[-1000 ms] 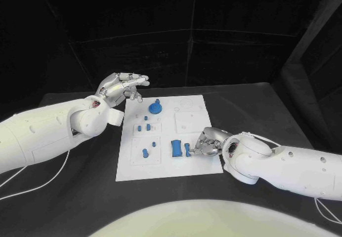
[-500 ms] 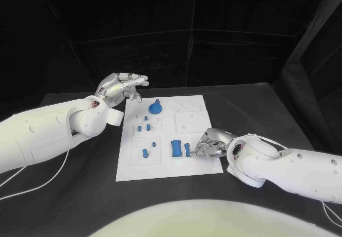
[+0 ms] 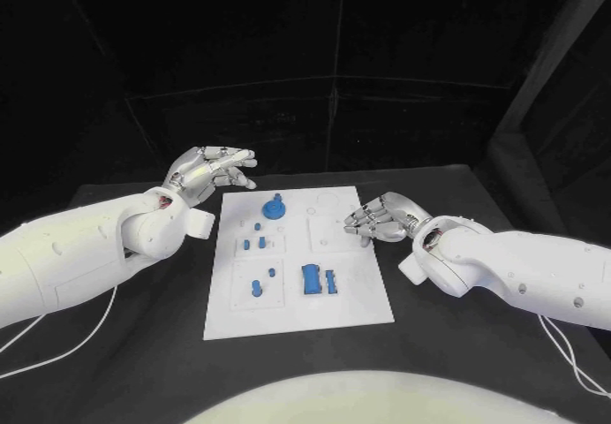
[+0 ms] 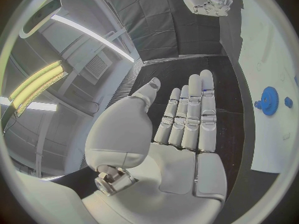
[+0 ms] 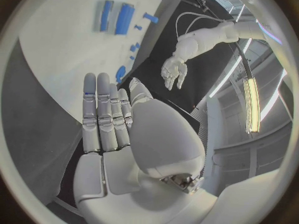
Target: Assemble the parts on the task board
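The white task board (image 3: 305, 314) lies in the middle of the black table. On it are a blue gear (image 3: 275, 208) at the far end, several small blue pegs (image 3: 255, 237), and a wide blue block (image 3: 312, 279) with a narrow blue piece (image 3: 332, 282) close beside it. My right hand (image 3: 376, 219) hovers at the board's right edge, fingers straight, holding nothing. My left hand (image 3: 210, 168) is raised off the board's far left corner, also holding nothing. The left wrist view shows that flat palm (image 4: 187, 119), the gear (image 4: 269, 100) and the board (image 4: 268, 50). The right wrist view shows its own straight fingers (image 5: 106, 117), the blocks (image 5: 123, 18) and the left hand (image 5: 174, 72).
Black table surface (image 3: 458, 353) surrounds the board, with free room in front and to both sides. A white cable (image 3: 77, 340) trails over the table at the left, another (image 3: 567, 358) at the right. Dark curtains close off the back.
My right hand let go of the narrow blue piece beside the wide block, lifted and drew back to the board's right edge, fingers straightening. The left hand's fingers stayed as they were.
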`<state>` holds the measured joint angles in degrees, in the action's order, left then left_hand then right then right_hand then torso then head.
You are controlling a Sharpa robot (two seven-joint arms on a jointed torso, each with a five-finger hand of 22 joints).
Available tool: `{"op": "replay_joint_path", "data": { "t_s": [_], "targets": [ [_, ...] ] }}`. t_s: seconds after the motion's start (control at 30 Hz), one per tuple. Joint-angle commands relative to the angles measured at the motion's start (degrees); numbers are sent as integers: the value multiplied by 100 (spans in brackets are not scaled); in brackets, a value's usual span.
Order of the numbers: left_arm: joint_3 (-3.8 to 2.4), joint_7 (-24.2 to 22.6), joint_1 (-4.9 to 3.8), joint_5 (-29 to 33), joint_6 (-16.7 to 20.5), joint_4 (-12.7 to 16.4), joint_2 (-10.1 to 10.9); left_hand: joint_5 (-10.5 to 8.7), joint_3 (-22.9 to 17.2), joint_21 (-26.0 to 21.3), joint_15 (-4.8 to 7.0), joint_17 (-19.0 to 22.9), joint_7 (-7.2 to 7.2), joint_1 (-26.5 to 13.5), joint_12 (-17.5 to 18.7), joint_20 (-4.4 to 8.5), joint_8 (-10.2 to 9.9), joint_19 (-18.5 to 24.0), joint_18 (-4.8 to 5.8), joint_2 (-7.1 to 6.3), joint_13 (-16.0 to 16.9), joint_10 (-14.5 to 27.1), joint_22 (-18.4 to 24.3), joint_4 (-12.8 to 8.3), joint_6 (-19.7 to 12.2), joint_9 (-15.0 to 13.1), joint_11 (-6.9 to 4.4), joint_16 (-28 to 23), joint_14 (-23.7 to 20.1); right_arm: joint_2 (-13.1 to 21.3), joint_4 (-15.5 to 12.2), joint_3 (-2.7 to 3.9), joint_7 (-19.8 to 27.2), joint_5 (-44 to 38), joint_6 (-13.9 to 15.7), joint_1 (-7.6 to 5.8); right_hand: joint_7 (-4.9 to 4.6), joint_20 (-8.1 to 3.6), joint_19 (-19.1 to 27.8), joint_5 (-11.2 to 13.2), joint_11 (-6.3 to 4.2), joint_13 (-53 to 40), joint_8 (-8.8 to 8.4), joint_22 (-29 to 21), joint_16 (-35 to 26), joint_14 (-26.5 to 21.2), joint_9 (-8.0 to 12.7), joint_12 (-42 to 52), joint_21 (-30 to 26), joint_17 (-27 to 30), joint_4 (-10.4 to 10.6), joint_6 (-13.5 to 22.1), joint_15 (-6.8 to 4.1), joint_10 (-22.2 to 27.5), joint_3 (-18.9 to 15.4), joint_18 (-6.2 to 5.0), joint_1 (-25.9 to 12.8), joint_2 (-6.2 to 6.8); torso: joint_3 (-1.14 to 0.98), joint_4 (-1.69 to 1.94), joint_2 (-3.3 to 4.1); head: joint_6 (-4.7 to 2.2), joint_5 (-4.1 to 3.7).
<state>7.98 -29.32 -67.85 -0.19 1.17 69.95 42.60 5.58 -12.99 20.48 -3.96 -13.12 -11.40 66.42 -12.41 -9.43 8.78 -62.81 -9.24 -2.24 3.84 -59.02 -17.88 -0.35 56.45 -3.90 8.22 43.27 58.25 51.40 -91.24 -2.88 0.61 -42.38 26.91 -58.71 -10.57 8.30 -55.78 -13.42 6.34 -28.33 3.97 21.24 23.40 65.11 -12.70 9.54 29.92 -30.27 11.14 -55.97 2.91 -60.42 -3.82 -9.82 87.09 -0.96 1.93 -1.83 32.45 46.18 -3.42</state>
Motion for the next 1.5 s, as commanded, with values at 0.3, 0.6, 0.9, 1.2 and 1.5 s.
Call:
{"op": "replay_joint_path", "data": {
  "t_s": [0.3,0.6,0.9,1.2,1.5],
  "targets": [
    [-11,-679,146,520,140,-876,-481,51,1015,-1594,-735,942,-284,-1204,686,-619,-481,2124,94,634,-19,967,984,1429,-1557,62,472,-2581,-1299,-973,1973,210,1951,2612,-612,-180,11,592,179,300,281,2083,-45,-1499,-1974,-551,659,-571,-2114,2036,-206,261,458,33,-340,-80,-212,-47,62,-30,-347,-559,114],
    [-18,-769,295,767,240,-1268,-834,56,1635,-1848,-1027,943,-480,-1555,925,-731,-598,4631,292,1059,-82,2633,1527,1716,-2716,113,669,-3512,-2144,-1628,2909,244,2107,3197,-1064,-191,107,778,547,584,308,2481,-50,-1775,-1976,-1339,910,-608,-2646,2679,-394,615,538,616,-836,-54,-974,-312,41,-26,-422,-753,170],
    [-56,-526,341,533,409,-1078,-791,-558,1299,-2048,396,1312,1140,-5466,1241,541,-878,6281,924,224,-384,5214,1788,35,-5023,390,-822,-4327,-5032,-1575,2691,244,1949,2958,-556,-175,508,114,2879,864,-101,2833,-397,-2124,-2340,-3812,1270,-954,-2992,3027,-1114,2800,188,3003,-337,366,-4372,96,-18,24,-325,-864,215],
    [-289,-375,475,371,1633,-109,-476,-558,1299,-2048,396,1312,1140,-6642,1241,943,-878,6281,924,224,-384,5902,1788,35,-5645,390,-822,-4327,-5825,-1143,1467,265,2412,3569,531,-161,1057,-181,3721,1342,-634,2833,-397,-2124,-2340,-4654,1270,-954,-2992,3027,-1114,3673,-291,3949,-101,518,-5724,96,-190,180,-131,-1174,340],
    [-602,-174,656,154,3271,1189,-54,-558,1299,-2048,396,1312,1140,-6642,1241,943,-878,6281,924,224,-384,5902,1788,35,-5645,390,-822,-4327,-5825,-745,339,284,2839,4133,1534,-148,1057,-370,4258,1342,-634,2833,-397,-2124,-2340,-5195,1270,-954,-2992,3027,-1114,4231,-291,4558,382,581,-6590,96,-193,183,-127,-1180,342]
  ]
}}
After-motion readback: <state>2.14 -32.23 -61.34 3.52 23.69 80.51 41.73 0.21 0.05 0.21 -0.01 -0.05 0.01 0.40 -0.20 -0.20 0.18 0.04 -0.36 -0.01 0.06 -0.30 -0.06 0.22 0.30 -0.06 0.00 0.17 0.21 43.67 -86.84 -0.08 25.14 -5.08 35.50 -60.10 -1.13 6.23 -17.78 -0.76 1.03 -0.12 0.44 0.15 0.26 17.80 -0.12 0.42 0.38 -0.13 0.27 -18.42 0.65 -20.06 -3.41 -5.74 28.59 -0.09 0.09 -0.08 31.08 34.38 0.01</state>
